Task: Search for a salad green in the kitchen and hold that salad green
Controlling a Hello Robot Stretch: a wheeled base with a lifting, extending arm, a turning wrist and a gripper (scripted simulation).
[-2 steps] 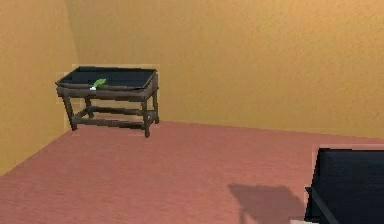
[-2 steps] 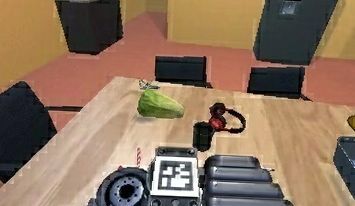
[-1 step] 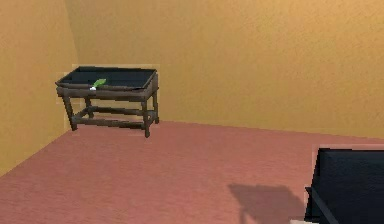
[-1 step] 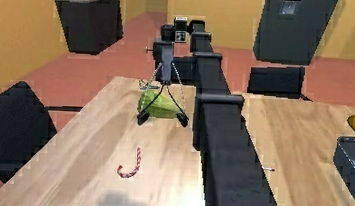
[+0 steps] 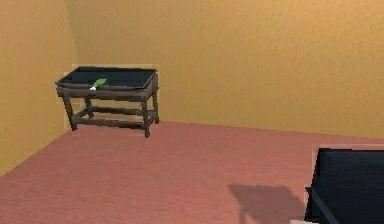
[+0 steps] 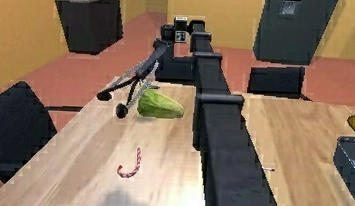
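Note:
A smooth green rounded thing (image 6: 160, 104), possibly the salad green, lies on the light wooden table (image 6: 93, 147) in the arm side view. My arm (image 6: 221, 103) reaches out over this table, and the gripper (image 6: 116, 100) with its two thin fingers sits just left of the green thing. I cannot tell whether the gripper holds anything or touches the green thing. In the forward view, a small green and white thing (image 5: 98, 84) rests on a dark-topped wooden side table (image 5: 110, 92) in the corner.
A thin red curved thing (image 6: 131, 164) lies on the table nearer me. Dark chairs stand at the table's left (image 6: 14, 124) and far side (image 6: 277, 80). A dark cabinet (image 6: 89, 25) and a tall dark appliance (image 6: 294, 26) stand beyond. A dark chair (image 5: 348, 185) shows bottom right.

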